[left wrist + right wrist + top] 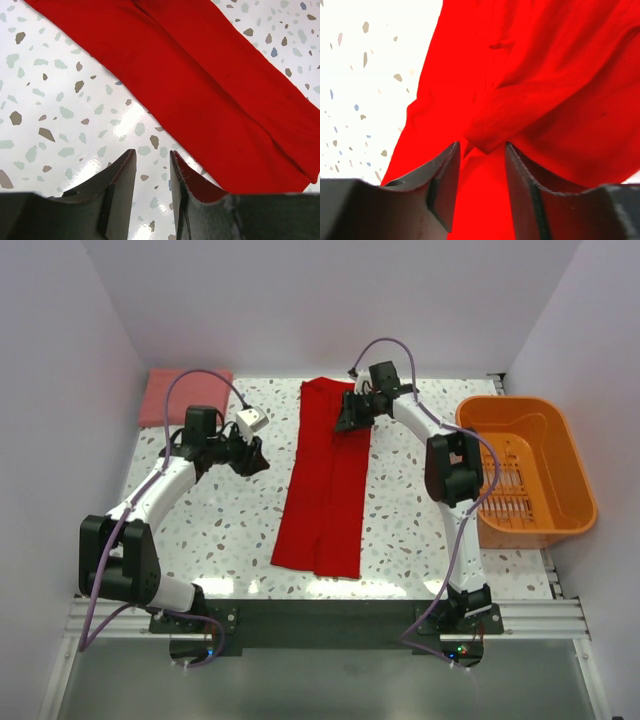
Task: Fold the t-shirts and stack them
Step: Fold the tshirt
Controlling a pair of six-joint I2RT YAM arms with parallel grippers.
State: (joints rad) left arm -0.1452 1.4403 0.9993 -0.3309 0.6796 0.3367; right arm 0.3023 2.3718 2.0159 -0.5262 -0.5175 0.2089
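A red t-shirt [325,480], folded lengthwise into a long strip, lies in the middle of the table. A folded pink t-shirt [185,395] lies at the back left corner. My right gripper [350,418] is open just above the strip's far right part. In the right wrist view a folded corner of the red shirt [490,135] lies just ahead of the gripper [481,147], with nothing held. My left gripper [255,462] is open and empty over bare table left of the strip. In the left wrist view the gripper [152,160] is narrowly parted and the red shirt [210,85] lies beyond it.
An orange basket [560,510] stands at the right edge of the table. White walls close in the back and both sides. The speckled tabletop [220,530] shows on both sides of the red strip.
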